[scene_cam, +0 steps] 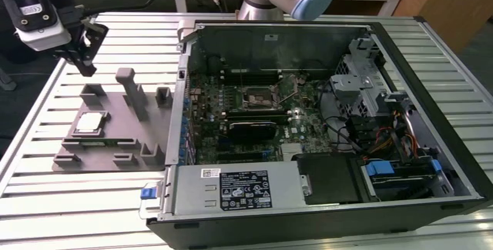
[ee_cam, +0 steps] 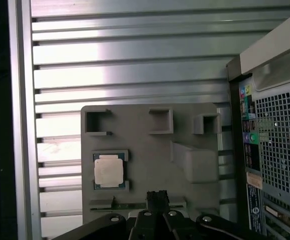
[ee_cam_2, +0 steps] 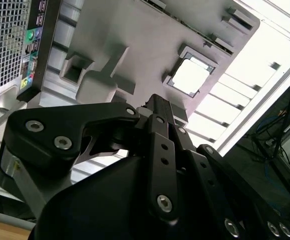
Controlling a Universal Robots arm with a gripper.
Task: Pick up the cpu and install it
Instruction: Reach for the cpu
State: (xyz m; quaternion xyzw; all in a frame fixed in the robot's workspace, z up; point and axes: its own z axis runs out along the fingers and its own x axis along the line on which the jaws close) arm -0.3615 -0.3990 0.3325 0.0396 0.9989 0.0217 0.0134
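Cpu (scene_cam: 89, 122) in tray (scene_cam: 123, 131), well clear of jaws

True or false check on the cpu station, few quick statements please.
1. The small square cpu with the silvery metal top lies in a recess of the grey plastic holder tray. True.
2. The claw is carrying the cpu. False: the claw hangs above the tray, apart from the cpu, which is seated in the tray in both wrist views.
3. The tray sits inside the open black computer case. False: it rests on the slatted metal table, outside the case on the exterior view's left.
4. The case's side is open and the green motherboard is exposed. True.
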